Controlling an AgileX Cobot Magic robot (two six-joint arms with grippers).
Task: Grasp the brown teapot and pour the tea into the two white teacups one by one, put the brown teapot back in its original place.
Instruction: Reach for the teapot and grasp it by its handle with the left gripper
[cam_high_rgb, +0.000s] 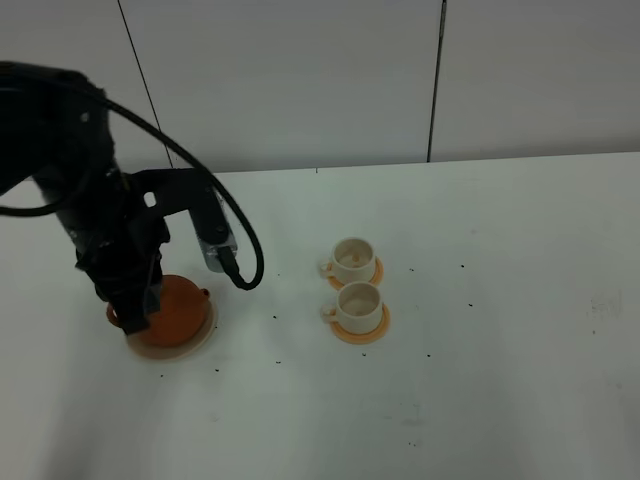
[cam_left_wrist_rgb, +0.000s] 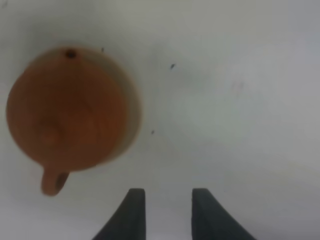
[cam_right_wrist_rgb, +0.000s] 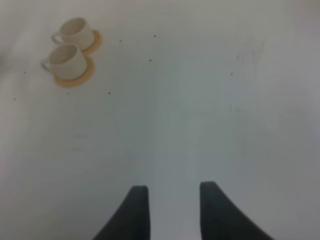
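While left tool (cam_left_wrist_rgb: 167, 195) hovers (parted), teapot (cam_left_wrist_rgb: 65, 115) beside

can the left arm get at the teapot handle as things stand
Probably yes: the left gripper is open just beside the brown teapot, and its loop handle sticks out free with nothing between them.

Teapot (cam_high_rgb: 182, 306) on plate (cam_high_rgb: 198, 344), L; cups (cam_high_rgb: 353, 260) on coasters (cam_high_rgb: 364, 335), R.
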